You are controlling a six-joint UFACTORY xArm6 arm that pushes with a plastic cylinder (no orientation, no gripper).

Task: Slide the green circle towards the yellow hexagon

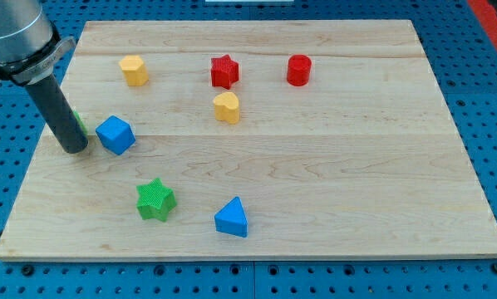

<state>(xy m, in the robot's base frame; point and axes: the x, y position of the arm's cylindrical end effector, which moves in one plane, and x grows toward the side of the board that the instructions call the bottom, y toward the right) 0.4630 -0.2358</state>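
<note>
Resting my tip (74,149) at the table's (332,191) left edge, I have no pincer, just the rod. The green circle (81,122) peeks out behind it, beside the blue cube (115,134). I'd push it up-right toward the yellow hexagon (134,70), avoiding the cube.

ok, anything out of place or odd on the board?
Nothing spilled, tipped or damaged. One oddity: the green circle is almost hidden behind the rod, only a sliver showing left of the blue block. My tip sits right beside it. All other blocks stand apart on the board.
</note>
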